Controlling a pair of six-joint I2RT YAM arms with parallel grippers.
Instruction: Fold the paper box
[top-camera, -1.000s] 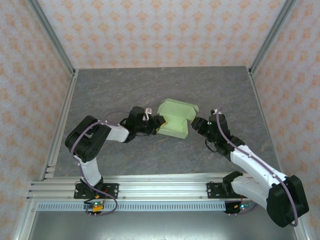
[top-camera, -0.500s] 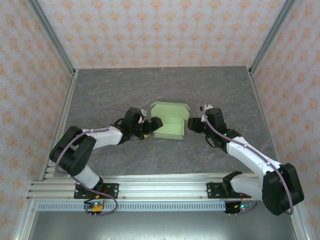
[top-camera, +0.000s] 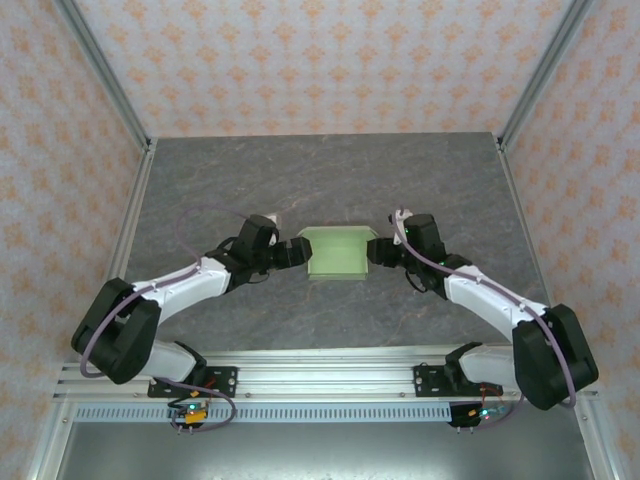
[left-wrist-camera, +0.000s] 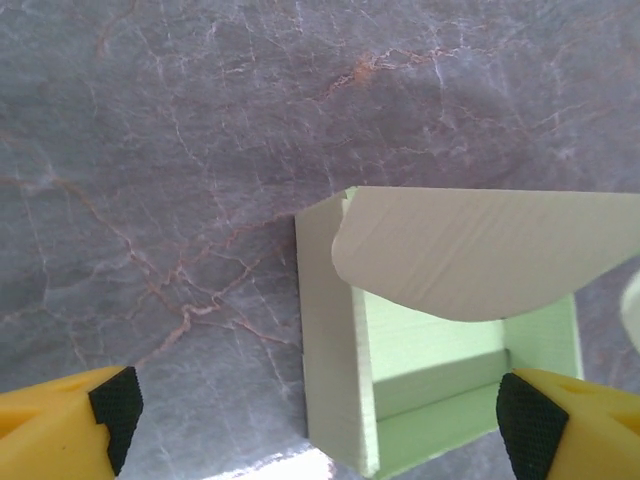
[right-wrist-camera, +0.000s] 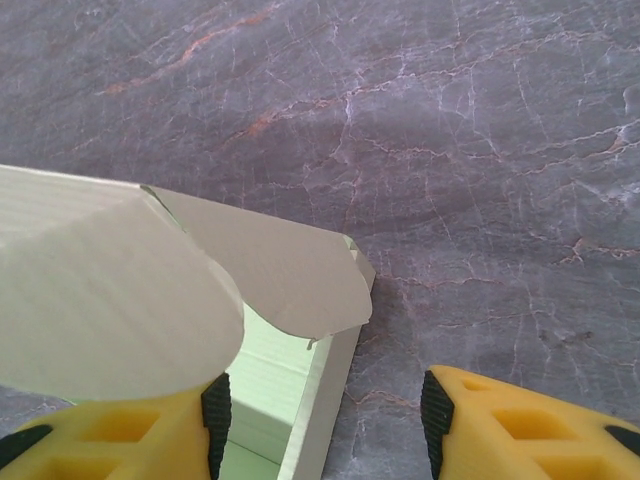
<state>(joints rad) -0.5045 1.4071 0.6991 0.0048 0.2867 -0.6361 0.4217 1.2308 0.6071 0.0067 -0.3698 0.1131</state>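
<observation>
Scene: A pale green paper box (top-camera: 338, 254) sits near the middle of a grey marbled table (top-camera: 300, 170). Two white-and-black arms flank it inside a booth with orange-patterned walls (top-camera: 300, 60).

Paper box: Partly formed, it stands on the table as an open tray with upright side walls. In the left wrist view (left-wrist-camera: 328, 340) a rounded flap (left-wrist-camera: 470, 250) curls over its open top. In the right wrist view (right-wrist-camera: 322, 400) two such flaps lean over the interior.

Left gripper: At the box's left end (top-camera: 292, 252), its jaws stand wide apart (left-wrist-camera: 320, 420) and hold nothing. One black pad hangs over bare table outside the box's end wall. The other sits on the far side of that wall, over the green interior. The frames do not show whether either pad touches the card.

Right gripper: At the box's right end (top-camera: 378, 250), its jaws are partly spread (right-wrist-camera: 328, 420) and straddle the end wall. One yellow finger (right-wrist-camera: 215, 425) is tucked under the large flap inside the box, and the other is outside over the table. Gaps show on both sides of the wall, so nothing is clamped.

Arms: Both reach inward from bases on the aluminium rail (top-camera: 320, 362) at the near edge.
</observation>
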